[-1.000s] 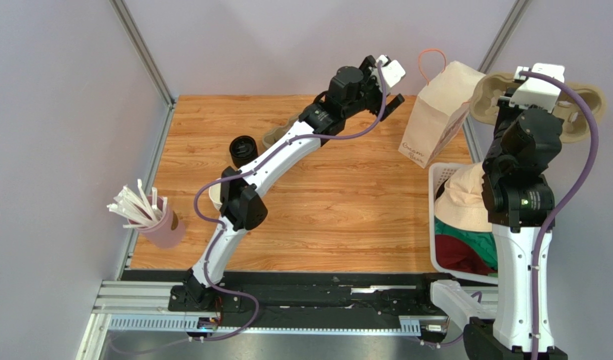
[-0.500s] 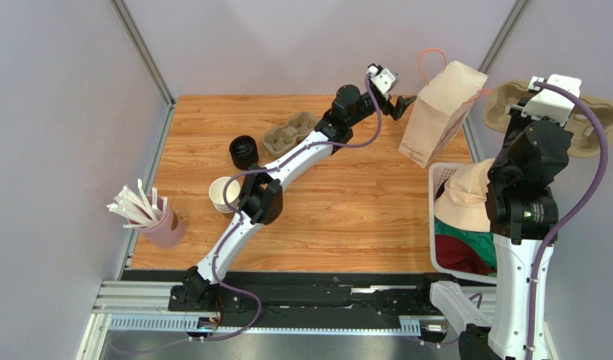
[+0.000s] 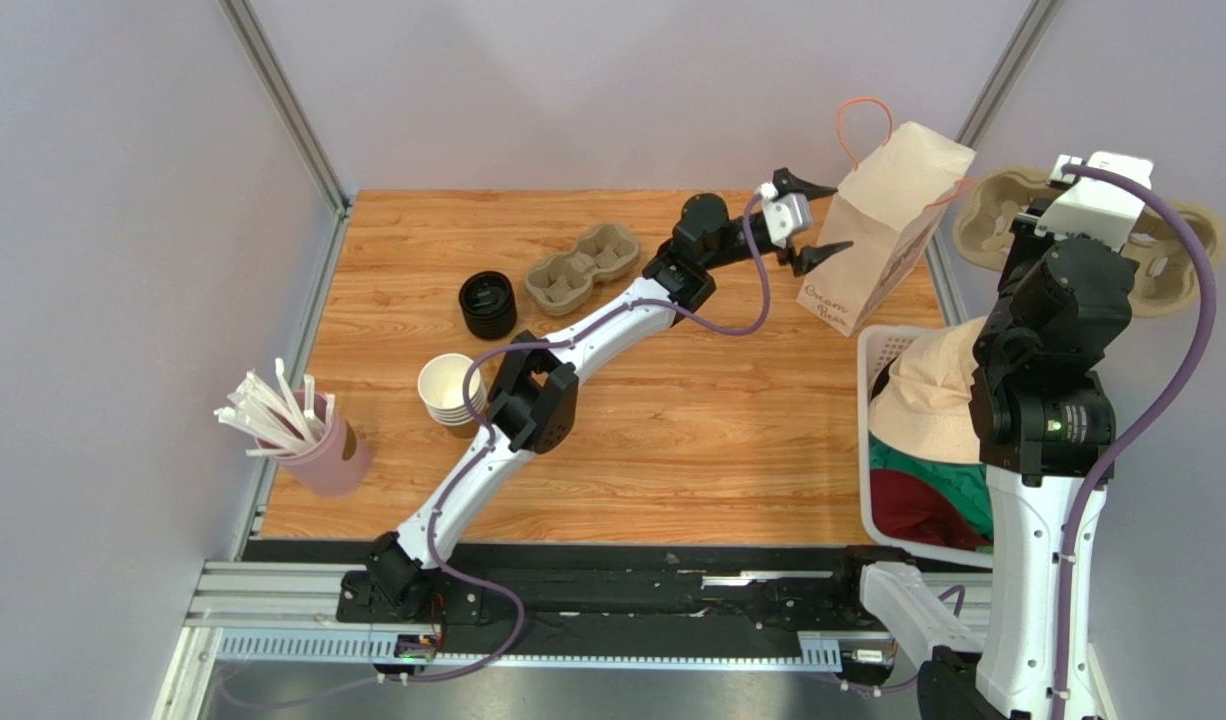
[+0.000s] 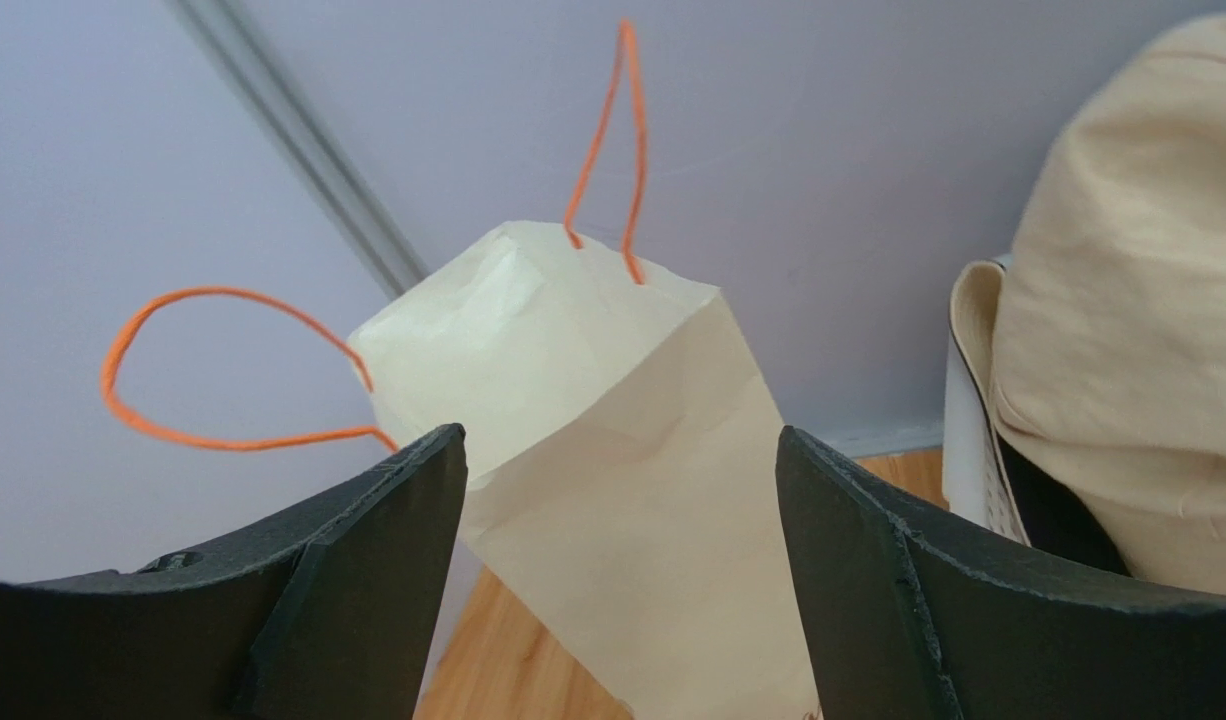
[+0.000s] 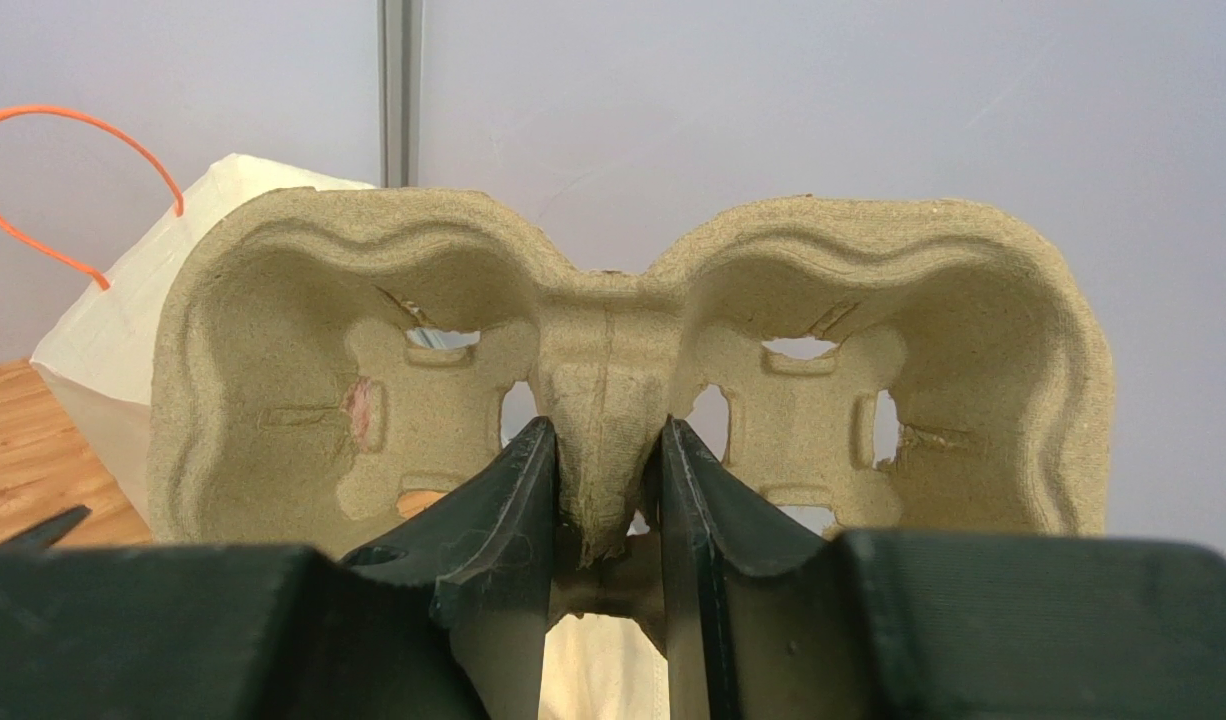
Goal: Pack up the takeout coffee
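Note:
No takeout coffee shows in any view. A tan paper bag [image 3: 875, 225] with orange handles leans at the table's back right. My left gripper [image 3: 818, 221] is stretched out to the bag's left side, open. In the left wrist view the bag [image 4: 634, 435] fills the gap between the left gripper's [image 4: 619, 450] black fingers [image 4: 379, 570], apart from both. My right gripper [image 5: 606, 435] is shut on the middle ridge of a pulp cup carrier [image 5: 274, 345]. It holds the carrier [image 3: 1175, 263] in the air to the right of the bag.
On the table's left half are a stack of black lids [image 3: 489, 305], a stack of lidless cups [image 3: 451, 390] and a second pulp carrier [image 3: 582, 270]. A pink cup of straws [image 3: 322, 453] stands near the left edge. A white basket [image 3: 875, 353] of clothes sits at the right.
My left arm has reached further right, and its gripper has come down beside the bag and narrowed slightly. The right arm shifted only a little with the carrier.

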